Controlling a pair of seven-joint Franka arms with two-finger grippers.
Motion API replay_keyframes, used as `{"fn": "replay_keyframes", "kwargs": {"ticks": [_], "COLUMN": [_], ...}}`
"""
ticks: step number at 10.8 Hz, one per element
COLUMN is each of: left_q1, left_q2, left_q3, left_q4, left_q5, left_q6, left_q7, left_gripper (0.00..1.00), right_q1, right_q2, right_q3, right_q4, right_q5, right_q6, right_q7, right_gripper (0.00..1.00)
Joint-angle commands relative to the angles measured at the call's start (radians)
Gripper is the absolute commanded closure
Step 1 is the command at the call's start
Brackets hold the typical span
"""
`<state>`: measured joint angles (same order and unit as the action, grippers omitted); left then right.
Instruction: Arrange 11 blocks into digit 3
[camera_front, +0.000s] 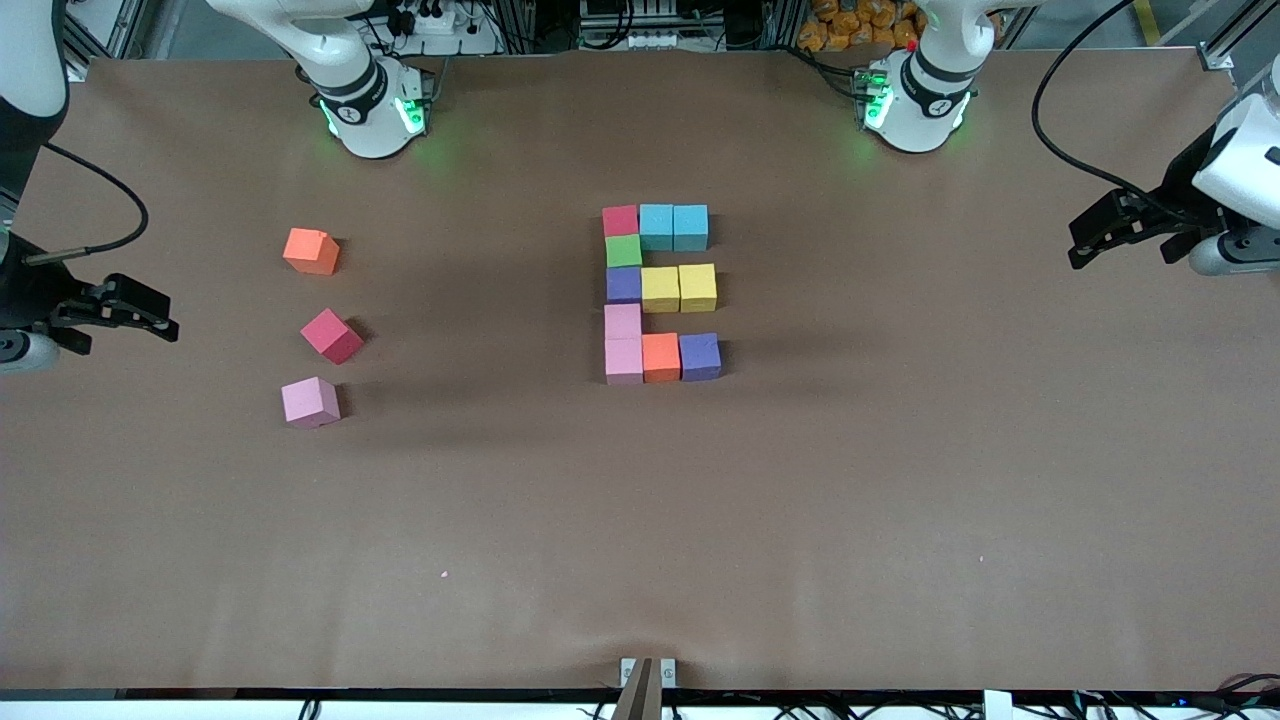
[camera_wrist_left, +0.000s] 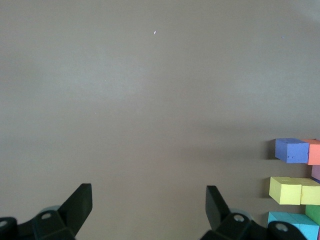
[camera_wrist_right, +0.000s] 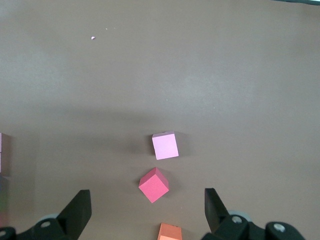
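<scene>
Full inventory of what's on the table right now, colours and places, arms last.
Figure blocks: eleven, touching, mid-table: red, two cyan, green, two purple, two yellow, two pink, orange.
Orange block: one, loose, toward the right arm's end, farthest from the front camera of the three loose ones.
Red block: one, loose, turned askew, between the other two.
Pink block: one, loose, nearest the front camera.
Table: brown surface.
Right gripper: open, waiting at its table end.
Left gripper: open, waiting at its table end.
</scene>
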<state>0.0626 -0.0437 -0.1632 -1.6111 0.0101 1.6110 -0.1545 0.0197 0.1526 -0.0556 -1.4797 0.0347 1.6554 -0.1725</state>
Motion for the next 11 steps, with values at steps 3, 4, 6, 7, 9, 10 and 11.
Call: {"fn": "replay_keyframes", "kwargs": {"ticks": [3,4,6,7,9,10,11], "left_q1": [-0.029,-0.030,-0.037,-0.041,-0.061,-0.063,-0.064], "left_q2": [-0.009,-0.005,0.014,0.024,0.034,0.036,0.039], "left_q3": [0.005,0.005,0.005,0.005,0.005,0.005,0.005], "left_q4": [0.013,0.019,0.019,0.019,0.008,0.007,0.007], "left_q5": [0.002,0.017,0.008,0.016,0.018,0.008,0.004], "left_q6": [0.009,0.006,0.003,0.003,0.003,0.004,0.007], "left_q7": [0.007,0.010,0.012,0.012,0.013,0.012,0.010], "left_gripper": [0.00,0.00,0.00,0.00,0.00,0.00,0.00], "right_q1": [-0.001,-0.003,-0.001,-0.001,-0.001,-0.001,-0.001], "right_q2": [0.005,0.005,0.005,0.005,0.005,0.005,0.005], "right_q3": [-0.001,-0.001,0.000,-0.001,-0.001,-0.001,0.000], "right_q4": [0.012,0.012,0.012,0.012,0.012,0.012,0.012], "right_q5": [0.017,0.017,0.017,0.017,0.017,0.017,0.017], "right_q6": [0.000,0.000,0.000,0.000,0.000,0.000,0.000], "right_q7": [-0.010,-0.010,-0.010,-0.010,-0.010,-0.010,-0.010], "right_gripper": [0.00,0.00,0.00,0.00,0.00,0.00,0.00]}}
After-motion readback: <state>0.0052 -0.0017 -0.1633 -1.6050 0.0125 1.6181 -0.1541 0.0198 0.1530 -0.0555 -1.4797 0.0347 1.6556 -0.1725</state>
